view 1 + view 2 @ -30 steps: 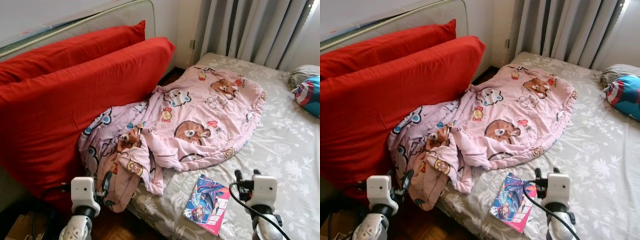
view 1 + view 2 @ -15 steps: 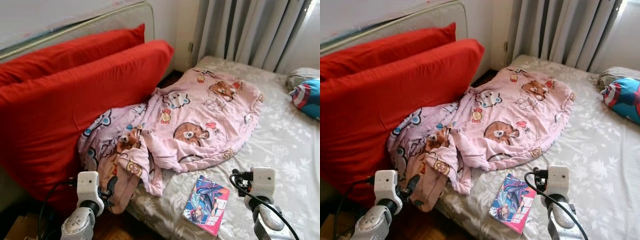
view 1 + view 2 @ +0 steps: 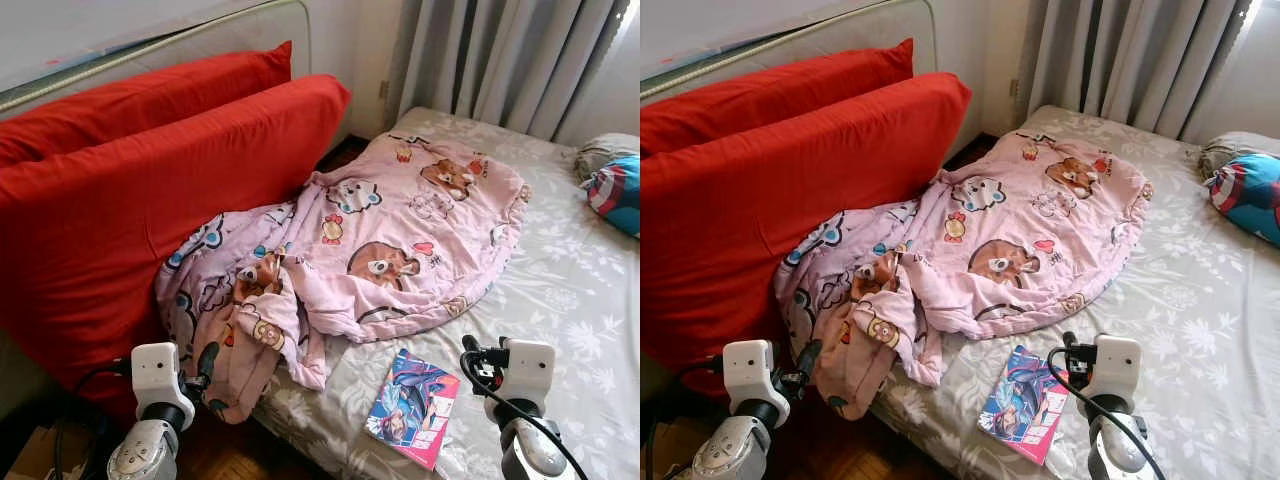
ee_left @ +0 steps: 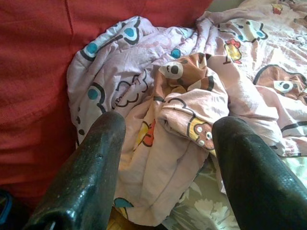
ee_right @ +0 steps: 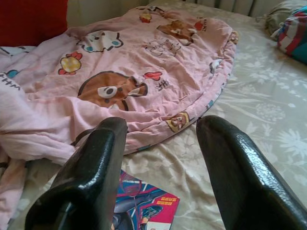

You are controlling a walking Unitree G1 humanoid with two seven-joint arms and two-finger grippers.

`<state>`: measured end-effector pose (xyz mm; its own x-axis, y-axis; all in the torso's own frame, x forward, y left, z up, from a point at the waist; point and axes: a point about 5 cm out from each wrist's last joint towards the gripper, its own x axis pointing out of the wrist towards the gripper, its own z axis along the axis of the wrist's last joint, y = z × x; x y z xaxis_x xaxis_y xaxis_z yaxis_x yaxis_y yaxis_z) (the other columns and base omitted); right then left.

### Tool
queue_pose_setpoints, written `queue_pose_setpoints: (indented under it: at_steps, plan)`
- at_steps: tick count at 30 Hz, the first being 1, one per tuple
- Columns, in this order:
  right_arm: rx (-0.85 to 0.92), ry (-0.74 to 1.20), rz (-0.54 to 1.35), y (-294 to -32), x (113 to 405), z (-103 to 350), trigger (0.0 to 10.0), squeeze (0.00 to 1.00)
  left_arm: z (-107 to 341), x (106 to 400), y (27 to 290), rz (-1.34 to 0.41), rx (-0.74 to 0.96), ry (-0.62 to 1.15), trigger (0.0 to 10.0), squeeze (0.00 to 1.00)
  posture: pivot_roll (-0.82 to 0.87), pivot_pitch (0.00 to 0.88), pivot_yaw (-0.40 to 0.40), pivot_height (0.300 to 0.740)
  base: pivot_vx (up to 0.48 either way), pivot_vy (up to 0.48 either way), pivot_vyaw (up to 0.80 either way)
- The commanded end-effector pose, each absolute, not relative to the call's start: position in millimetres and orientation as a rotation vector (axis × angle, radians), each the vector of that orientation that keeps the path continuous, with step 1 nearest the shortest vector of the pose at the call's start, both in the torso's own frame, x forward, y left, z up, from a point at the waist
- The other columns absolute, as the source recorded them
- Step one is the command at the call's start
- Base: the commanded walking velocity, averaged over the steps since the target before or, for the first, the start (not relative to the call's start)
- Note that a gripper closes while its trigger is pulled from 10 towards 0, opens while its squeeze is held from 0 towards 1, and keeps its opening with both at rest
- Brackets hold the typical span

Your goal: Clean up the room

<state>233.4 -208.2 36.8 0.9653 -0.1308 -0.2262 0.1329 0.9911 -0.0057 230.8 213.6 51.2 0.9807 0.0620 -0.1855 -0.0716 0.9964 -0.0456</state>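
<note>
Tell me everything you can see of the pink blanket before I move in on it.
The pink blanket is soft, quilted-looking fabric printed with cartoon bears and other animals. It lies rumpled on the grey floral bed sheet, spread fairly flat at its far end. Its near end is bunched and hangs off the bed's edge, against the red cushions. The left end effector, open, points at that bunched end, apart from it.

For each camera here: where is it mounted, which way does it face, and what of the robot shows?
Left eye, right eye: on the head, looking down at the bed; both arms show, left gripper, right gripper.
Left wrist: looks along its open fingers at the pink blanket and red cushion.
Right wrist: looks along its open fingers at blanket and comic book.
All share the blanket.
</note>
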Motion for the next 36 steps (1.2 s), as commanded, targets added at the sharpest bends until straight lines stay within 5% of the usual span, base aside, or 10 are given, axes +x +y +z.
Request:
queue_pose_setpoints:
  at_steps: [1,18,36]
  plan:
    - [0.002,0.204,-0.146,-209,235,41,10.0,0.00,53,233,213,0.060,-0.041,0.171,10.0,0.00,-0.03,0.101,0.003,0.740,0.000,0.000,0.00]
    - [0.001,0.206,-0.098,-198,229,40,10.0,0.00,52,229,203,0.023,-0.023,0.186,10.0,0.00,-0.03,0.114,0.003,0.658,0.000,0.000,0.00]
    - [-0.017,0.226,-0.061,-195,228,40,10.0,0.00,52,227,197,-0.004,-0.002,0.191,10.0,0.00,-0.04,0.120,-0.001,0.658,0.000,0.000,0.00]
